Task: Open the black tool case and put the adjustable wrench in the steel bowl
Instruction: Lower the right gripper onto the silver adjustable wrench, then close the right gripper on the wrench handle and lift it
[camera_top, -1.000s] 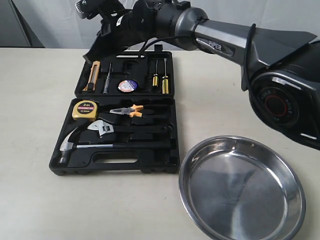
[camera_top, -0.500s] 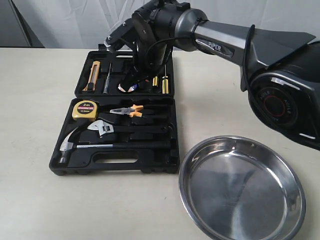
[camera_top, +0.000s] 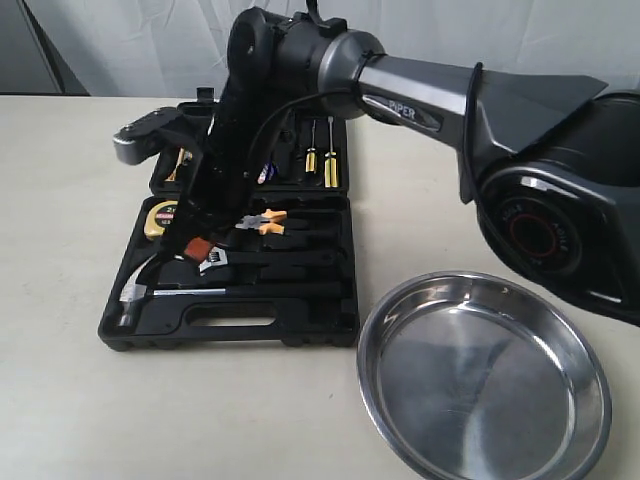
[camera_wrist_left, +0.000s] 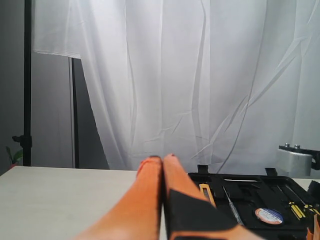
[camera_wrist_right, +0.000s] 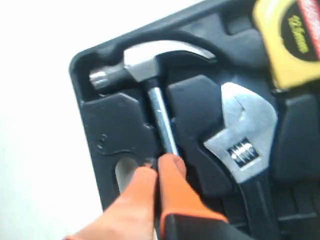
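Observation:
The black tool case (camera_top: 250, 325) lies open on the table, tools in its recesses. The adjustable wrench (camera_top: 212, 262) rests in the near half, between the orange pliers and the hammer (camera_top: 175, 292). My right gripper (camera_top: 200, 244) reaches across and hangs shut just over the hammer shaft. In the right wrist view its fingertips (camera_wrist_right: 167, 162) sit closed above the hammer shaft (camera_wrist_right: 160, 115), with the wrench (camera_wrist_right: 243, 135) beside them. The steel bowl (camera_top: 480, 385) stands empty at the near right. My left gripper (camera_wrist_left: 162, 160) is shut on nothing, beside the case (camera_wrist_left: 280, 197).
A yellow tape measure (camera_top: 158, 215) and orange pliers (camera_top: 262, 221) lie in the near half of the case. Screwdrivers (camera_top: 320, 155) and a utility knife sit in the lid. The right arm's body (camera_top: 540, 150) spans the back right of the table.
My right arm has swung down and forward from over the lid to the near half of the case, its shut gripper now low over the hammer.

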